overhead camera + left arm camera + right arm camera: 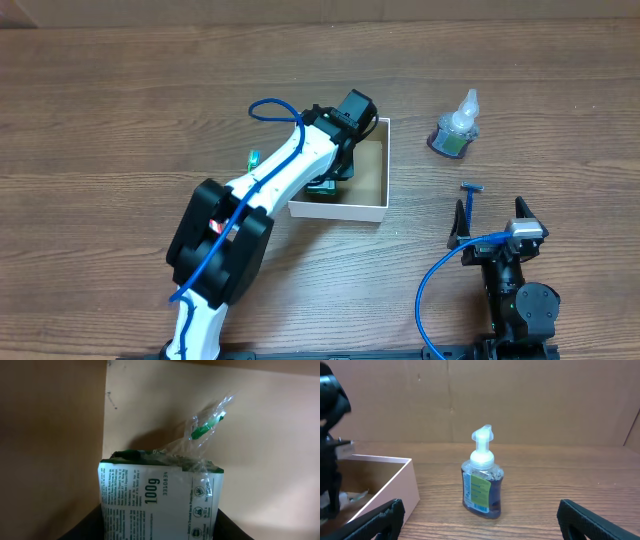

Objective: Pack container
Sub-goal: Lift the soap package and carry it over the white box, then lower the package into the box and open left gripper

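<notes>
The container (pixel 340 210) is a shallow square box with white walls and a brown inside (pixel 275 435), at the table's middle. My left gripper (pixel 335 172) reaches down into it and is shut on a white packet with green print reading "100g" (pixel 157 500), its dark fingers (pixel 157 527) on both sides of the packet. Clear wrapping with a green piece sticks out from the packet. My right gripper (pixel 490 212) is open and empty at the front right (pixel 485 522). The box's corner shows at the left of the right wrist view (pixel 390 485).
A clear pump bottle with dark blue liquid and a green label (pixel 455 130) stands right of the box, also in the right wrist view (pixel 482 485). A blue razor (pixel 470 198) lies before my right gripper. A small green item (pixel 253 158) lies left of the box.
</notes>
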Motion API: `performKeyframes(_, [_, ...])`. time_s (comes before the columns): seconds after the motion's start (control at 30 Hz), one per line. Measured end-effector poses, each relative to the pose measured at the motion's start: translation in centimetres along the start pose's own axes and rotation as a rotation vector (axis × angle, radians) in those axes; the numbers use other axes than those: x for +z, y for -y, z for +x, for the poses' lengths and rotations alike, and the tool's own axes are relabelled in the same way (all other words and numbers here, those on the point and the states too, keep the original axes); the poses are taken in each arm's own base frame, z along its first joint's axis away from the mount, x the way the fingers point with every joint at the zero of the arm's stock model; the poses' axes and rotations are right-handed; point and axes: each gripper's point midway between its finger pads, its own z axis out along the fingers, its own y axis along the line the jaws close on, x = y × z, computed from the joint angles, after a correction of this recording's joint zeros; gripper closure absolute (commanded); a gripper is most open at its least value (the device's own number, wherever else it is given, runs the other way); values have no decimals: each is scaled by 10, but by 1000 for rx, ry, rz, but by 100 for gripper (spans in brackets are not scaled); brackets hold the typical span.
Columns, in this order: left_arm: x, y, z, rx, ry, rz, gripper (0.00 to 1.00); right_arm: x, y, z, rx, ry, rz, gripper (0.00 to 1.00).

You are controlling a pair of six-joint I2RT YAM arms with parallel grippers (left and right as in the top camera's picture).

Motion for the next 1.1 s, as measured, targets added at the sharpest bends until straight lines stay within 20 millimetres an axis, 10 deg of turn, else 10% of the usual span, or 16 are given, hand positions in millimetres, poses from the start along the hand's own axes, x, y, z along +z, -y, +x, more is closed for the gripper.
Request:
performKeyframes(0.2, [5, -4, -3, 1, 0, -6, 38, 0, 0, 0, 0, 0, 0, 0])
performKeyframes(0.6, [-7, -4, -7, 47, -6, -10, 33, 0, 0, 0, 0, 0, 0, 0])
performKeyframes(1.1, [-132, 4, -49, 57, 56, 84, 39, 0, 0, 0, 0, 0, 0, 0])
